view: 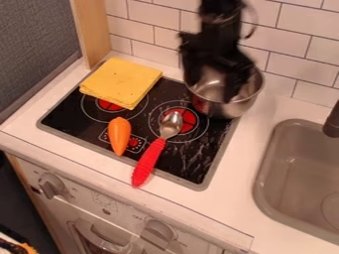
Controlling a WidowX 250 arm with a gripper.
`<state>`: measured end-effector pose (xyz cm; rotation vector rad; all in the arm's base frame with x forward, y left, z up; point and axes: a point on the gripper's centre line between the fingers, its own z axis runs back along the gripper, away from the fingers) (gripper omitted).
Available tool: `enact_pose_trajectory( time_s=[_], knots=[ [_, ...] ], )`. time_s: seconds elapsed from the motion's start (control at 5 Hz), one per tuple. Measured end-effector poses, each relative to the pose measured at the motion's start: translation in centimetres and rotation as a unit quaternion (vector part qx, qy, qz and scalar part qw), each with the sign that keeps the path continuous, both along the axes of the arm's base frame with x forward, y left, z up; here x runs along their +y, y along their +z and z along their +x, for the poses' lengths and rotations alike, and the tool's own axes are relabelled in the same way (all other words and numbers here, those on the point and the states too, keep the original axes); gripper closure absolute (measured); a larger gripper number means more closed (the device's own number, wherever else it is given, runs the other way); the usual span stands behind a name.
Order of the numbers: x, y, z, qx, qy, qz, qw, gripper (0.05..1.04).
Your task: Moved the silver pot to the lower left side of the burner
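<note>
The black gripper hangs from the top over the silver pot at the back right of the stove. Its two fingers are apart, one near the pot's left rim and the other over the pot's inside. Part of the pot's opening and back rim is hidden behind the gripper. The pot sits upright at the stovetop's back right corner, right of and behind the red-marked burner.
A spoon with a red handle lies across the burner and front edge. An orange carrot is left of it, and a folded yellow cloth covers the back left. The sink is at right, a tiled wall behind.
</note>
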<state>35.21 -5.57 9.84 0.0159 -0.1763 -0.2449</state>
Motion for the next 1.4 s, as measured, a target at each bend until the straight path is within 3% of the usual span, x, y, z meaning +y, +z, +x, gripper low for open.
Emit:
enact_pose_trajectory(
  time_s=[0.2,0.4,0.6,1.0,1.2,1.4],
  knots=[
    [-2.5,-2.0,3.4,0.005,-0.005,-0.016,0.9999,0.083],
    [-3.1,-4.0,5.9,0.008,0.007,-0.013,0.9998,0.083],
    [-4.0,-6.8,6.9,0.020,0.013,-0.003,0.9997,0.137],
    [-4.2,-7.4,6.9,0.019,0.022,0.015,0.9995,0.744],
    [-4.3,-7.3,7.2,0.010,0.026,0.012,0.9995,0.916],
    [-4.4,-7.4,7.0,0.012,0.036,0.009,0.9992,0.966]
  ],
)
